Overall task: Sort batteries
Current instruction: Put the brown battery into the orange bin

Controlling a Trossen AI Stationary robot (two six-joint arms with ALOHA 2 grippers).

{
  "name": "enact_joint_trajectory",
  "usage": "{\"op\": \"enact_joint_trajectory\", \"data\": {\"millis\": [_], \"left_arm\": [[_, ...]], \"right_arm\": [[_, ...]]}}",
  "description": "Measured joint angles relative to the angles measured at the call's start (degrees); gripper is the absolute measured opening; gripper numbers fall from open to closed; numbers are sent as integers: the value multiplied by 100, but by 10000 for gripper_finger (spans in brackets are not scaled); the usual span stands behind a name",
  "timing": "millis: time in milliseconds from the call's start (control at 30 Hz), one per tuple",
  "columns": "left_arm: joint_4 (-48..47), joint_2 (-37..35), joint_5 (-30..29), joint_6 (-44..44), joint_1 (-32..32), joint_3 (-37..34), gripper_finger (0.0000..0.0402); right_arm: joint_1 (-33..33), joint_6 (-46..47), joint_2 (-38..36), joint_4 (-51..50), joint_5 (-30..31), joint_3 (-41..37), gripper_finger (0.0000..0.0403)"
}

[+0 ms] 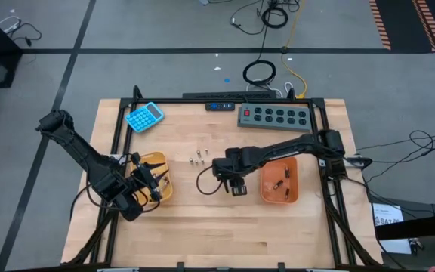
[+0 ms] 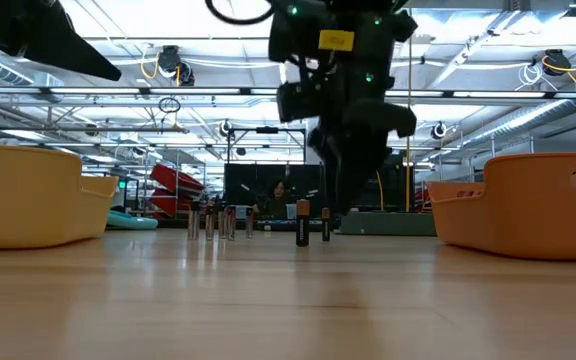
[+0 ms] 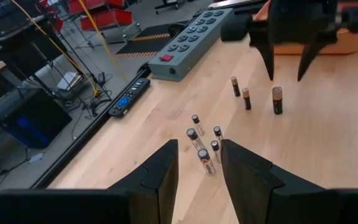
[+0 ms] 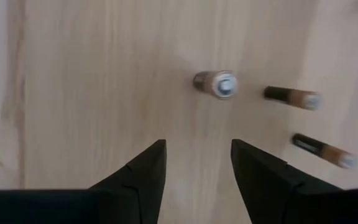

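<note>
Several small silvery batteries [image 3: 204,148] stand upright in a cluster on the wooden table [image 1: 198,159]. Three black-and-copper batteries [image 3: 246,98] stand upright nearer the orange tray [image 1: 279,181]. My right gripper [image 4: 197,146] is open and points down above the table, just short of the largest of these batteries [image 4: 216,83]. In the left wrist view the right gripper [image 3: 286,74] hangs over that battery [image 3: 276,99]. My left gripper [image 3: 199,168] is open over the yellow tray [image 1: 153,177] and faces the silvery cluster.
A grey power strip [image 1: 273,115] and a blue calculator [image 1: 143,116] lie along the table's far edge. The orange tray holds a few batteries [image 1: 278,181]. In the low view, the yellow tray [image 2: 28,195] and the orange tray [image 2: 528,205] flank the standing batteries.
</note>
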Motion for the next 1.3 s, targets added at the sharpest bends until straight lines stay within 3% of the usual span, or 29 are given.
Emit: {"op": "enact_joint_trajectory", "data": {"millis": [1300], "left_arm": [[389,46,-178,-153,-14,-349,132]], "right_arm": [[-235,-230,516,1088,-335,4,171]]}}
